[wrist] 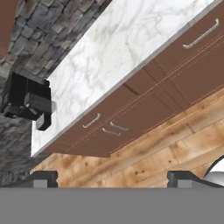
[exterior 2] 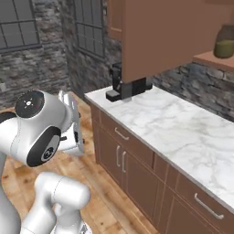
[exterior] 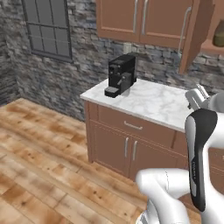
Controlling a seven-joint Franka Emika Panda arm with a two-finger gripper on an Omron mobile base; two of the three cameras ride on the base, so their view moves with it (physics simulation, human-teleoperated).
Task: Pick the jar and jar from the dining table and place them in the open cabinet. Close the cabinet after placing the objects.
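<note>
Spreading its two dark finger tips to full width, the white arm's two-finger gripper point(wrist: 112, 177) holds nothing and touches nothing; bare wooden plank floor point(wrist: 144, 157) lies beneath it, well apart from the counter front. In the left base view the gripper point(exterior: 195, 96) shows at the right edge, raised level with the front edge of the white grey-veined marble counter top point(exterior: 153, 103). One clear glass jar with olive-green filling point(exterior 2: 225, 42) stands upright on the inner shelf of the reddish-brown wooden wall cabinet point(exterior 2: 215, 59), near the shelf's front edge. The cabinet's flat-panel door point(exterior 2: 160, 36) hangs swung open over the counter. A black coffee machine point(exterior: 120, 75) stands at the counter's far left corner, leaving the rest of the top bare. Brown base drawers with short silver handles point(exterior: 133, 126) line the counter front. Grey stone walls point(exterior: 78, 57) and a dark-framed window point(exterior: 47, 27) enclose the room.
</note>
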